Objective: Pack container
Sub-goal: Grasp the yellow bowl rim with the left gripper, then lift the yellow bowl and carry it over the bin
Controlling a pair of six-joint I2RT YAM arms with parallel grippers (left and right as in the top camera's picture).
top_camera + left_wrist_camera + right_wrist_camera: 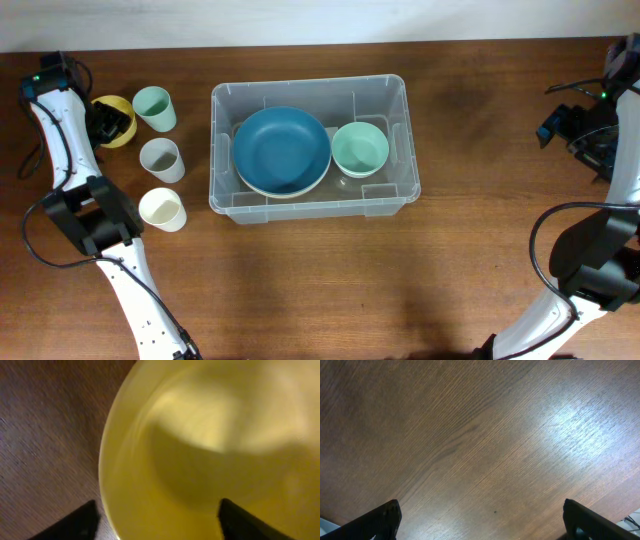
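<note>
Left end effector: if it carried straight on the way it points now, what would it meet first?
The round yellow bowl: it fills the left wrist view, its rim between the fingers of the left end effector. Probably the rim or inner wall first; depth is unclear.

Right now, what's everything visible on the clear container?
The container is a clear rectangular plastic bin with rounded corners and a rim, lidless, sitting upright on the wooden table near its middle. It holds a blue bowl nested on a white bowl at left and a mint-green bowl at right. Nothing else touches it.
</note>
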